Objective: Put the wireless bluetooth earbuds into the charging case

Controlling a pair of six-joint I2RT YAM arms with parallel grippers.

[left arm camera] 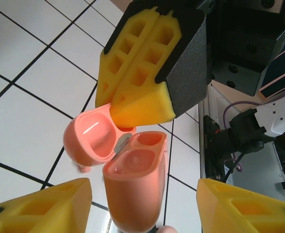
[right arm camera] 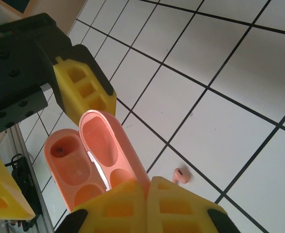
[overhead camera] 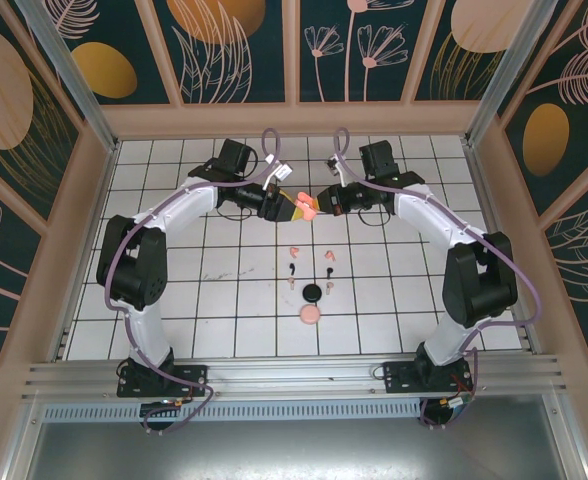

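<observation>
The pink charging case [overhead camera: 307, 209] hangs above the tiles between both arms, its lid [left arm camera: 91, 141] swung open and its two wells empty. My right gripper [right arm camera: 149, 183] is shut on the lid's edge [right arm camera: 106, 143]; its yellow fingers [left arm camera: 137, 73] show in the left wrist view. My left gripper [left arm camera: 142, 194] is open around the case body [left arm camera: 135, 189], with a gap on each side. Several tiny earbuds lie on the tiles below, among them a pink earbud [overhead camera: 294, 250]. Another pink earbud [right arm camera: 181, 175] shows in the right wrist view.
A black round case [overhead camera: 312, 291] and a peach round case [overhead camera: 310, 315] sit on the tiles nearer the arm bases. Patterned walls and aluminium posts [overhead camera: 64, 70] enclose the floor, with a metal rail [overhead camera: 294, 375] along the near edge.
</observation>
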